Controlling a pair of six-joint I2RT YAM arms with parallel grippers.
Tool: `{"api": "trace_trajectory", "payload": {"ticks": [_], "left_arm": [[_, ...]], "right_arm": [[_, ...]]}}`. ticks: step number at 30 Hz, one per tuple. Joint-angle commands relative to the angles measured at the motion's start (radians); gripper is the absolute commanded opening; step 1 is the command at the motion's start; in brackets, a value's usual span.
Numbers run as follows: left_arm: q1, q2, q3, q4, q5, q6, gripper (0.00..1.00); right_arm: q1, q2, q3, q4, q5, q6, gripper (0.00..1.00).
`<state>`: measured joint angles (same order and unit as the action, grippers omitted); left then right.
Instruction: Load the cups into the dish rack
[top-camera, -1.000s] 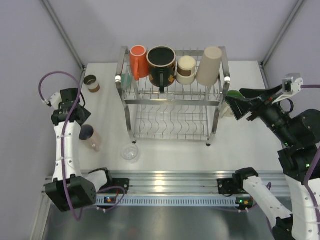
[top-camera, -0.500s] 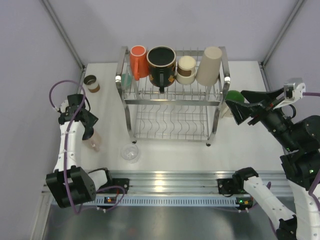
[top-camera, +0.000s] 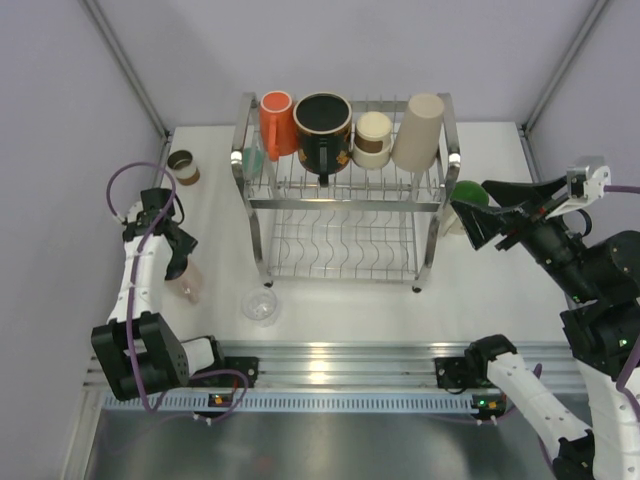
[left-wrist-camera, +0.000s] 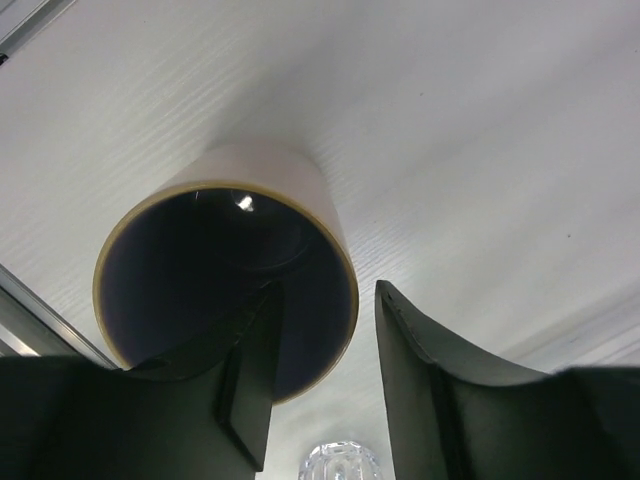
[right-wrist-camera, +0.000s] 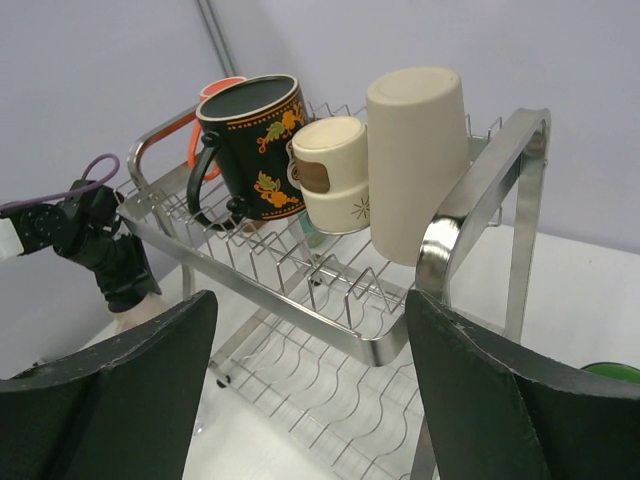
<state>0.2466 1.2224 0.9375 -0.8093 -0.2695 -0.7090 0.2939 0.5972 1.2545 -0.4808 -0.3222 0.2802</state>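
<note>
Left gripper (left-wrist-camera: 328, 292), jaws partly open, straddles the rim of the pink cup (left-wrist-camera: 268, 168), not clamped.

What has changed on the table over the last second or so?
The left gripper closed in on the pink cup: one finger now sits inside its mouth, the other outside the rim, not yet pinching. The right gripper, open beside the dish rack, barely shifted. The cups on the rack and the clear cup stayed put.

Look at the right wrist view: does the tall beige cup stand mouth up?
No, the tall beige cup rests inverted on the dish rack, closed base up.
</note>
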Motion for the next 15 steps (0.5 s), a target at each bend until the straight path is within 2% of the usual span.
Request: {"api": "trace_trajectory", "payload": {"ticks": [1, 3, 4, 7, 15], "left_arm": [[0.005, 0.0, -0.006, 0.062, 0.004, 0.003, 0.45], [0.006, 0.009, -0.009, 0.065, 0.016, 0.011, 0.37], [0.006, 0.006, -0.006, 0.065, 0.021, 0.017, 0.22], [0.005, -0.011, 0.02, 0.062, 0.018, 0.032, 0.0], [0.006, -0.109, 0.178, 0.062, 0.065, 0.092, 0.0]], "right_arm": [[0.017, 0.007, 0.013, 0.015, 0.003, -0.012, 0.77], [0.016, 0.009, 0.006, 0.018, 0.0, -0.009, 0.77], [0.016, 0.01, 0.006, 0.019, 0.0, -0.009, 0.77], [0.016, 0.015, 0.01, 0.018, -0.009, -0.007, 0.77], [0.017, 0.021, 0.01, 0.044, -0.04, 0.02, 0.77]]}}
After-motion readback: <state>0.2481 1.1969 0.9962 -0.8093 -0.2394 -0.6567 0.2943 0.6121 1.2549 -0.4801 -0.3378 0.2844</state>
